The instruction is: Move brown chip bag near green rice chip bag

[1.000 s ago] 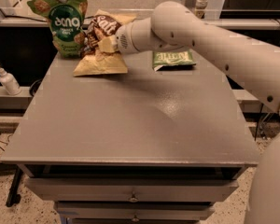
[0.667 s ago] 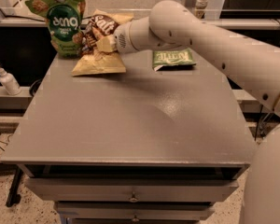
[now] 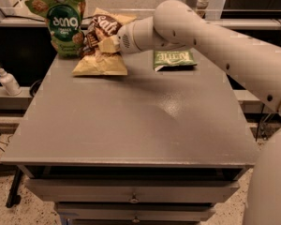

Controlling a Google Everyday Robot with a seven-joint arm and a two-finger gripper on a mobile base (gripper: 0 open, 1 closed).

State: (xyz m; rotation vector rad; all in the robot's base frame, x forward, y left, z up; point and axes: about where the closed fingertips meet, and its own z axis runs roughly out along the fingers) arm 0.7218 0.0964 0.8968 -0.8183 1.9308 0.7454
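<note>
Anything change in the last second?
The gripper opened. The gripper stays at the brown bag, which lies right beside the green rice bag. The Kettle bag is where it was on the table.

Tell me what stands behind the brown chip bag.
The green rice chip bag stands upright behind the left of the brown chip bag, its lower right corner covered. The gripper, on the brown bag's right, covers whatever lies behind there.

White hand (image 3: 106, 45) on brown-and-cream chip bag (image 3: 99, 64)
</note>
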